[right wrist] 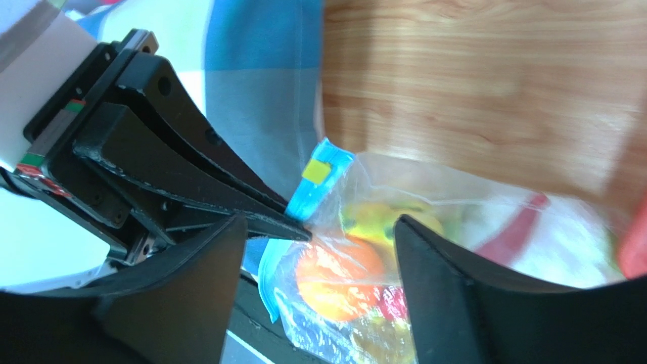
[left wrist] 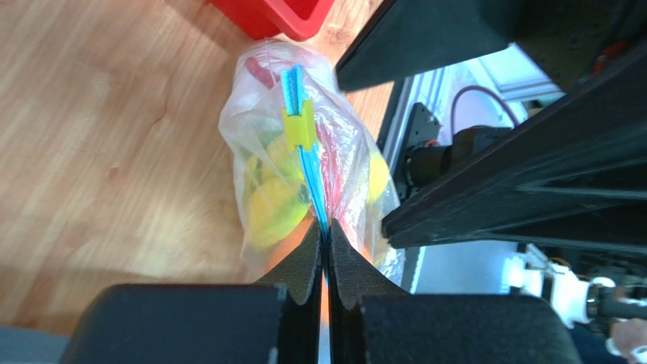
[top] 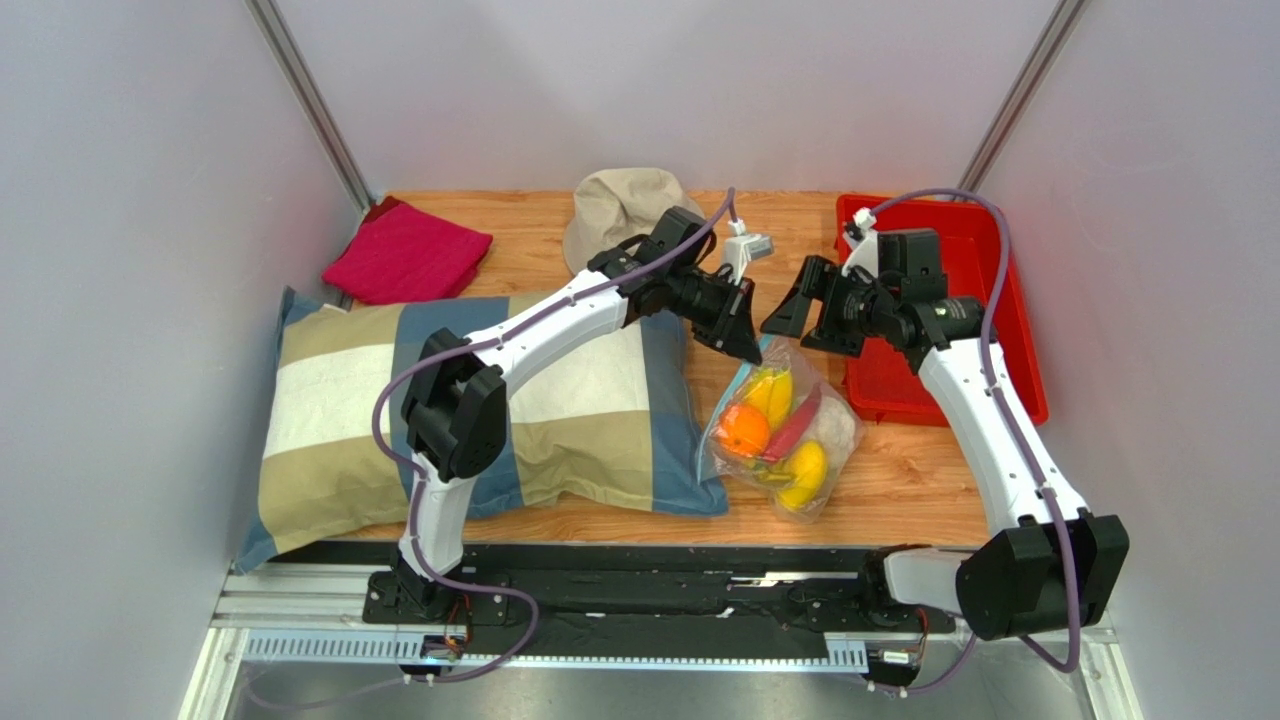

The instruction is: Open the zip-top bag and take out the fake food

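Note:
The clear zip-top bag (top: pixel 781 435) hangs above the wooden table with the fake food inside: an orange (top: pixel 742 429), a banana (top: pixel 772 393), a yellow oval fruit (top: pixel 806 474) and a red pepper piece (top: pixel 792 432). My left gripper (top: pixel 747 342) is shut on the bag's light blue zip strip (left wrist: pixel 305 163), near a yellow slider (left wrist: pixel 298 125). My right gripper (top: pixel 787 318) is open just to the right of it, its fingers either side of the bag's top corner (right wrist: pixel 323 176). The orange (right wrist: pixel 338 277) shows between them.
A red tray (top: pixel 939 308) stands at the right. A checked pillow (top: pixel 481 413) lies at the left, a magenta cloth (top: pixel 406 252) and a beige hat (top: pixel 631 207) at the back.

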`<state>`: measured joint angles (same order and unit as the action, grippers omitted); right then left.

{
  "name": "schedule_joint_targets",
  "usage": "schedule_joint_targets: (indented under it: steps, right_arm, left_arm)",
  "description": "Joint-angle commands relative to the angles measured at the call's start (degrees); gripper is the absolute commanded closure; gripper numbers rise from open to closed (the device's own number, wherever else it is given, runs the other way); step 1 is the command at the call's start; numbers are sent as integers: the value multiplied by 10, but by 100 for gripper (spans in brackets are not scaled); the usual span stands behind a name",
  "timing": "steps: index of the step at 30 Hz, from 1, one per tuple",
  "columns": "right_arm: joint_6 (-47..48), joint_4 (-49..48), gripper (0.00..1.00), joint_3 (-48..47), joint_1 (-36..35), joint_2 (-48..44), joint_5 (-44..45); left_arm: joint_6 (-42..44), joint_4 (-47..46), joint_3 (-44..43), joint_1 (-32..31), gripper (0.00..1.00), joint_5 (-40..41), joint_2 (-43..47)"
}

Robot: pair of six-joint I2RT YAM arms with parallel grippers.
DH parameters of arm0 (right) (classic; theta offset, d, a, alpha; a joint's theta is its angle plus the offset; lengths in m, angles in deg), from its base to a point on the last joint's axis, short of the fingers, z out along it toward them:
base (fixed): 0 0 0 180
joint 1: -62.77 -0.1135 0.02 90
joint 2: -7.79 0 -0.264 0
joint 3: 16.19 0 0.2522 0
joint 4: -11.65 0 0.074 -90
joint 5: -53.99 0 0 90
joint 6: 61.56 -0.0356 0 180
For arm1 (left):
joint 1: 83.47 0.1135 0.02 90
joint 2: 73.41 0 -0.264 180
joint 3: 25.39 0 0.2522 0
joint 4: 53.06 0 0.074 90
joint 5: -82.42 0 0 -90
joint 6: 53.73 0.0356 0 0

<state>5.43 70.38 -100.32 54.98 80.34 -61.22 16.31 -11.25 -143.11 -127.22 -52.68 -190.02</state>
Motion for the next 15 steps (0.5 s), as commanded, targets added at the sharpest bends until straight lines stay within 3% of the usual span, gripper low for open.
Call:
schedule_joint_targets:
  steps: [1,7,11,15]
  right_arm:
    - [35,-111,27,53,13,-32,-108]
    - [73,-162,22,167,37,-128,-105]
    - [130,-153,22,161,45,-85,-213]
    - [187,-118,23,138,53,-75,-226]
  left_arm:
    - [60,19,-12,-1,100,3,42]
    - [82,20,-18,-1,100,-25,46]
    - [112,21,-14,-1,100,-67,53]
    - [163,50,-26,1,100,-97,54]
